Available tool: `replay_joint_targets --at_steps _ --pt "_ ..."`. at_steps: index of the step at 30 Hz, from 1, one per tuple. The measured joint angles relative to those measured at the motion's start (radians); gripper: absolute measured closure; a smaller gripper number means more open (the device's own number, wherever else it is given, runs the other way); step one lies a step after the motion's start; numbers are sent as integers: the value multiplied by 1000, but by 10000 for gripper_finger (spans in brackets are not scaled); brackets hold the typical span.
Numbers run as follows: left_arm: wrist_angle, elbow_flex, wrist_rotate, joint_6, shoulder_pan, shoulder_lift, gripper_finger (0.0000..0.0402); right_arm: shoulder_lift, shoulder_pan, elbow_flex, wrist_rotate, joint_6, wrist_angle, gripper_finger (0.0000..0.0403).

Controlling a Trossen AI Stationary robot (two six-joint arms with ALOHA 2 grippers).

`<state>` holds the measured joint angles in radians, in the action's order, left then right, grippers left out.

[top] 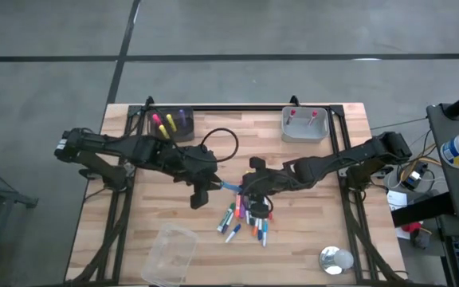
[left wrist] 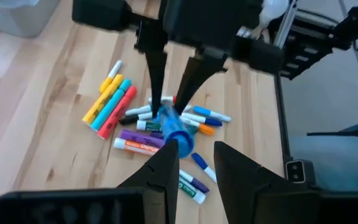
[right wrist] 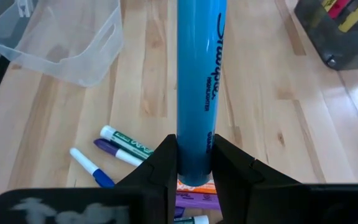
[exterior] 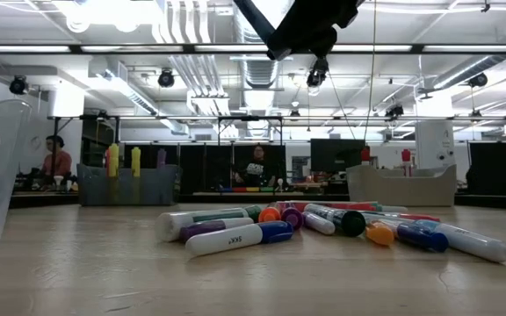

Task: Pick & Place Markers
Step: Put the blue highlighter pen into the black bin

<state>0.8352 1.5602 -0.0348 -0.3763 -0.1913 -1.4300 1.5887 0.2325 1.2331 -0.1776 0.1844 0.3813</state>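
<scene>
While the pile of markers (top: 245, 219) sits on the wooden worktop (top: 309, 239) around 6 o'clock of centre, the action is well above it: the right gripper (right wrist: 192, 163) has its fingers clamped on the end of a blue marker (right wrist: 201, 81), holding it off the pile. The left gripper (left wrist: 194, 163) faces it from the 9 o'clock side, fingers partly spread and holding nothing, as far as I can tell.

The key bit is that the blue marker's long axis points out from the right fingers toward the left gripper, at about 10 o'clock in the overhead shot. Its free end looks lined up with the gap between the left fingers, just short of it. To me that reads like a handoff setup, though I can't be sure.

Both arms reach in high from their own sides and meet near the middle. The dark bin (top: 174, 126) with upright markers sits at 11 o'clock, nearer the left arm; the grey bin (top: 304, 131) is at 1 o'clock.
</scene>
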Motion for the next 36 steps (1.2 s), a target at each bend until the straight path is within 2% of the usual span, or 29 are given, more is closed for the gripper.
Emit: replay_joint_targets --at_steps 15,23,36 --pt "-33 -14 -11 5 1 -18 307 0 0 0 3 7 -3 329" --pt "-27 -14 -76 28 3 -31 307 0 0 -1 2 20 4 329" --pt "48 6 -70 34 5 -26 307 -1 0 -1 0 19 -3 330"
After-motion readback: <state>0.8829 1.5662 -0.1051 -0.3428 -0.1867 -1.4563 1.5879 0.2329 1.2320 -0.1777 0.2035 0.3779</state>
